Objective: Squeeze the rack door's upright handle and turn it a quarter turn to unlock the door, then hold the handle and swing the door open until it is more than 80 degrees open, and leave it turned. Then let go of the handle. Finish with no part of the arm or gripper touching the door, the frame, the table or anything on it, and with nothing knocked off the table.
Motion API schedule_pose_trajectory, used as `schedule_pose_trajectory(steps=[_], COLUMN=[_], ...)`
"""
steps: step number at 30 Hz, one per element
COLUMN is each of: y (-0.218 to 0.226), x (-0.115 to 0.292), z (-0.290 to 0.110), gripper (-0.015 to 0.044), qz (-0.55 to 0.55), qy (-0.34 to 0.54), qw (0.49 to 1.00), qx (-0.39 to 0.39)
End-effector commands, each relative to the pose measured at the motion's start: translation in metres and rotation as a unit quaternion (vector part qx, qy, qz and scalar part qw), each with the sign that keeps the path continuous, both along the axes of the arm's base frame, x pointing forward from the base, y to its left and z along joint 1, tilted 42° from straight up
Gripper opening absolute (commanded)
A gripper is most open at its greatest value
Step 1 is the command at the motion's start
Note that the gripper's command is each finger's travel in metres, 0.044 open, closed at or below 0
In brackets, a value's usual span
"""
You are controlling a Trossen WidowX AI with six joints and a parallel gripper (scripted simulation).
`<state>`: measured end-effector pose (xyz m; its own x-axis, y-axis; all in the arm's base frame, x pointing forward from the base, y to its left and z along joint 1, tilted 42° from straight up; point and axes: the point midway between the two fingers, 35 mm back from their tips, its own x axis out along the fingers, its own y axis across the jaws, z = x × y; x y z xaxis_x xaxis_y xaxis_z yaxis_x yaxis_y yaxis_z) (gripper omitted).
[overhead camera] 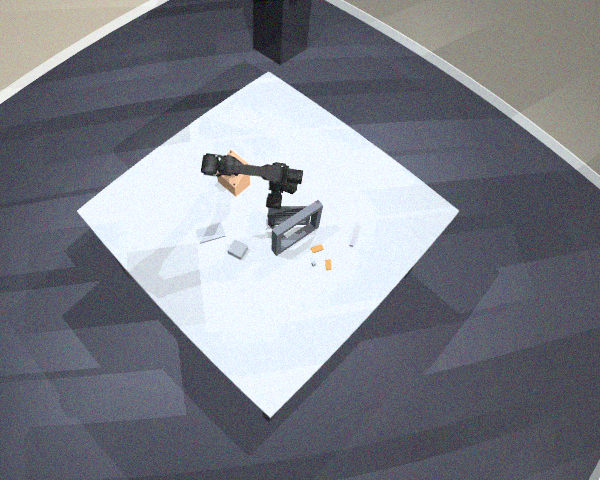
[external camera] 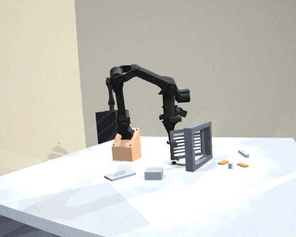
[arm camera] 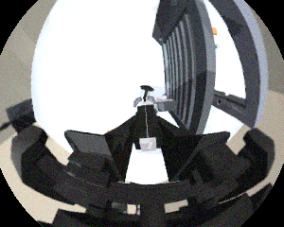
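The grey slatted door (overhead camera: 287, 208) (external camera: 172, 154) (arm camera: 209, 57) stands partly open from its grey frame (overhead camera: 296, 220) (external camera: 189, 150) (arm camera: 257, 61), well short of a right angle. Its free edge is swung out toward the arm's side. My gripper (external camera: 169, 138) (arm camera: 146, 119) points down beside that free edge and is shut on the door's handle (arm camera: 150, 100). The handle is mostly hidden by the fingers; only a small light part shows at the fingertips in the wrist view. How far it is turned cannot be told clearly.
The wooden arm base (overhead camera: 234, 184) (external camera: 122, 153) stands behind. A grey block (overhead camera: 237, 250) (external camera: 153, 174) and a flat grey plate (external camera: 120, 175) lie near the frame's front post. Beyond the frame lie two orange pieces (external camera: 223, 162) (external camera: 242, 165), a small grey piece (external camera: 230, 166) and a light bar (external camera: 243, 153).
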<state>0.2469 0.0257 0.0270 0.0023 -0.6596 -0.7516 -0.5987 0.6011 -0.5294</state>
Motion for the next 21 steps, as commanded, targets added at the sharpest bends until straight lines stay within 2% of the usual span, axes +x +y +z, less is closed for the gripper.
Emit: schedule_pose_trajectory(steps=[1,21], y=[0.003,0.035], x=[-0.001,-0.013], z=[-0.004,-0.031], gripper=[0.0021,0.0021], qz=[-0.023,-0.128], qy=[-0.024,-0.116], qw=[0.999,0.985], qx=[0.001,0.002])
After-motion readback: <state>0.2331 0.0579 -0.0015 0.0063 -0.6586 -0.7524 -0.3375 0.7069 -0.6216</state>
